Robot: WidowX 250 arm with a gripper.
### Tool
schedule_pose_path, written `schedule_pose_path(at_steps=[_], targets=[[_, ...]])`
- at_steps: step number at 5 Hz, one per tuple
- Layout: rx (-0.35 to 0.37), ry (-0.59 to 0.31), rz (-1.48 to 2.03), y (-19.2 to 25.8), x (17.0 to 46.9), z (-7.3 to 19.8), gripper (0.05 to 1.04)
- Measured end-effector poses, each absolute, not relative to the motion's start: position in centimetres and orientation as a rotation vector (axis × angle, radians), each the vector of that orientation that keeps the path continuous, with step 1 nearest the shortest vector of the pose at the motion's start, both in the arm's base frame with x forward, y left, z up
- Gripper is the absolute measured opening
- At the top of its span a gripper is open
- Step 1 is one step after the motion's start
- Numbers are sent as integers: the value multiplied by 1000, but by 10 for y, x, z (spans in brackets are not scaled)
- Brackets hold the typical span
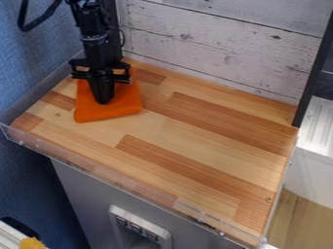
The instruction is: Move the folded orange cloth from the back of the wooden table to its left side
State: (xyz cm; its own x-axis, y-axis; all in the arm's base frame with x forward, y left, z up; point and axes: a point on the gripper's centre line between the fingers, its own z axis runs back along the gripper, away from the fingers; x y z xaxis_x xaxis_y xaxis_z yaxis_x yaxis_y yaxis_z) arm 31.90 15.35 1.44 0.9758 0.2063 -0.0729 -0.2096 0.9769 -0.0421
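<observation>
Your gripper (pixel 102 101) hangs pointing down over the orange cloth (pixel 123 107), near the back-left corner of the wooden tabletop (pixel 195 141). The arm comes in from the top edge of the view, with a black cable (pixel 40 22) looping out to its left. You have the cloth directly beneath the gripper: it spreads out to both sides of the tip and toward the front, and a bit of orange also shows behind, by the gripper's right side. The tip meets the cloth in the view, but you cannot tell whether it presses on it, and though the gripper is closed, you cannot tell whether it is pinching fabric. The cloth lies roughly flat, its front edge running at a slight slant, nearer the tabletop's left edge than its right.

Behind the tabletop you have a whitewashed plank wall (pixel 214 46), with a dark post (pixel 314 73) at the back-right corner. A clear strip (pixel 130 181) runs along the front edge. Below it is a grey cabinet (pixel 84 194) with a switch panel (pixel 138 226), and a blue surface (pixel 29 63) stands at your left.
</observation>
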Motion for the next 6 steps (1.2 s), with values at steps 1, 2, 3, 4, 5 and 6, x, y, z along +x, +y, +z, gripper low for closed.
schedule_pose_path(at_steps=[1,2,3,4,5,6], targets=[[-70,41,130,159,305,16,59],[-72,-4,80,169,295,18,59],[-57,-37,36,174,287,21,74],[-27,-65,12,178,286,39,214],[-6,-56,11,171,283,57,459],[10,-36,-16,143,289,76,761]])
